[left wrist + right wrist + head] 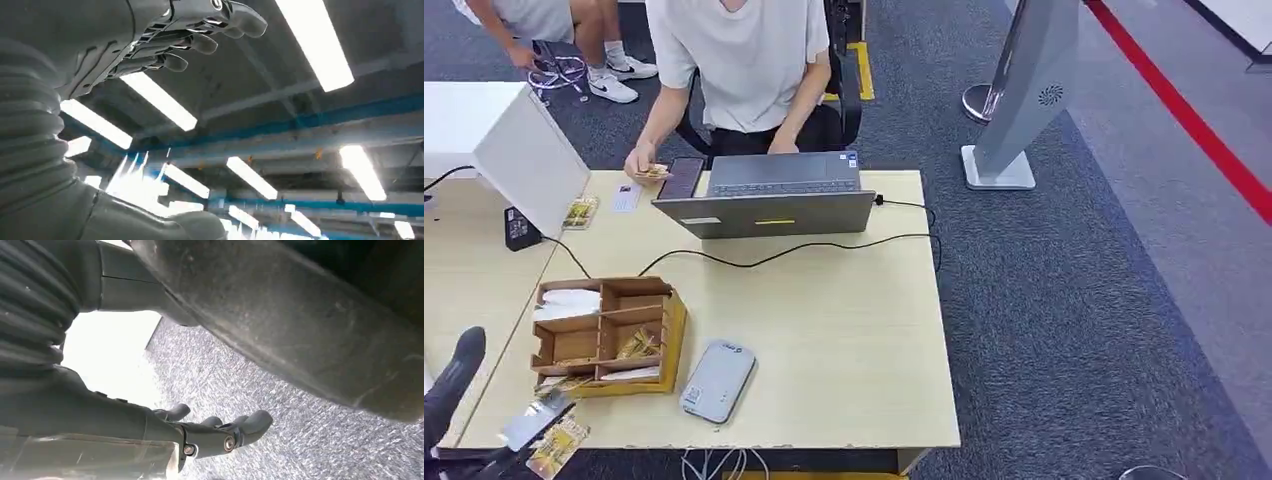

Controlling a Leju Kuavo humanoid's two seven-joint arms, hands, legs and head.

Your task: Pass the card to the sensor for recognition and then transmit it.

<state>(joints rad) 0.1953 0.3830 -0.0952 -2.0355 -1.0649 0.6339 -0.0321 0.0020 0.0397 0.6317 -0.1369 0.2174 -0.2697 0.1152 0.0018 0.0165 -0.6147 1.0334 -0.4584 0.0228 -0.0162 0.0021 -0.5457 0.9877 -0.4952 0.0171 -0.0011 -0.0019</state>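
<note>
Main worry: one card sits right at the near left table (pixel 854 390) edge, already hanging off the corner, so a clumsy swipe sends it to the floor. The left hand (pixel 185 37) is turned up toward the ceiling lights, fingers loosely apart, holding nothing. The right hand (pixel 220 432) hangs over carpet, empty, fingers curled a bit I think. The grey sensor (pixel 717 381) lies just right of the wooden organizer (pixel 606 335), open tabletop to its right, cable (pixel 784 252) farther off
</note>
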